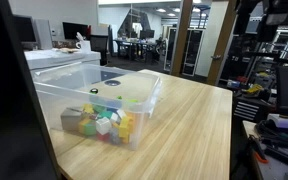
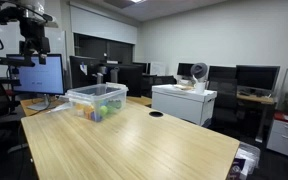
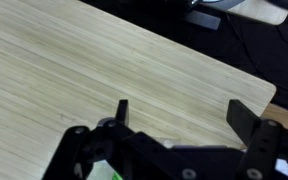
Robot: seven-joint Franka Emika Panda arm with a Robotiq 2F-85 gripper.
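In the wrist view my gripper (image 3: 184, 115) stands open above bare wooden tabletop (image 3: 94, 60), with nothing between its two black fingers (image 3: 122, 110). Both exterior views show a clear plastic bin (image 1: 104, 92) (image 2: 96, 98) on the table, with several coloured blocks (image 1: 104, 122) heaped in it. In an exterior view the dark arm (image 2: 31, 30) is raised high at the left end of the table, above and behind the bin. It touches nothing. The table's edge (image 3: 234, 75) runs slantwise just beyond the fingertips.
A white cabinet (image 2: 184, 102) carrying a small fan (image 2: 197, 72) stands past the table's far side. A monitor (image 2: 39, 75) sits behind the bin. There is a round cable hole (image 2: 156, 114) in the tabletop. Dark equipment racks (image 1: 269, 60) line one side.
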